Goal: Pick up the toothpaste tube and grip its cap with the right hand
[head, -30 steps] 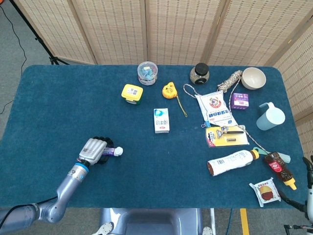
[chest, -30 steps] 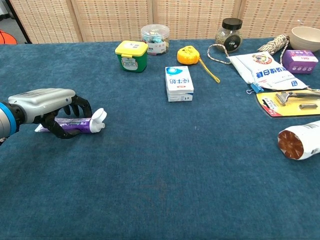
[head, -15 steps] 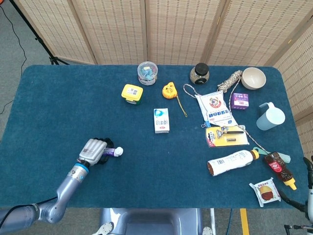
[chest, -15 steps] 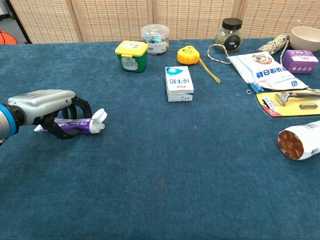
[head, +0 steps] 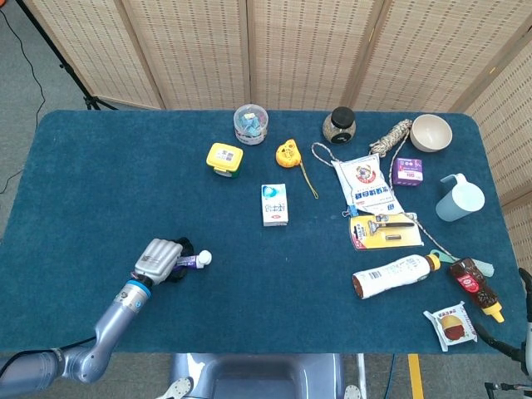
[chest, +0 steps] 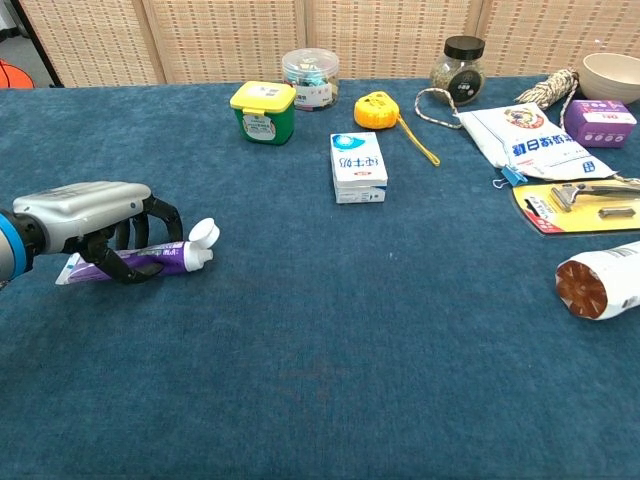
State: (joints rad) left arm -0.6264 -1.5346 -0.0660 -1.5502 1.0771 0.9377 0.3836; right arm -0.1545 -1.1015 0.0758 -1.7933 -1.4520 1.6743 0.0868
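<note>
A purple toothpaste tube (head: 192, 260) (chest: 165, 259) with a white cap (head: 204, 258) (chest: 203, 233) is at the front left of the blue table (chest: 330, 330). My left hand (head: 158, 259) (chest: 85, 205) grips the tube's body, its dark fingers curled around it. The cap sticks out to the right of the hand and tilts slightly upward. The tube's flat tail (chest: 67, 271) shows at the left under the hand. My right hand appears only at the right edge of the head view.
A white and blue box (head: 274, 204) (chest: 358, 166) lies mid-table. A yellow-lidded tub (head: 224, 158), a clear jar (head: 250, 123) and a yellow tape measure (head: 288, 153) stand behind it. A razor pack (head: 384, 231), a white tube (head: 391, 274) and a sauce bottle (head: 475, 288) lie at the right.
My left hand has shifted a little toward the table's front edge with the tube in it. The cap end has risen slightly and the tail now shows further left.
</note>
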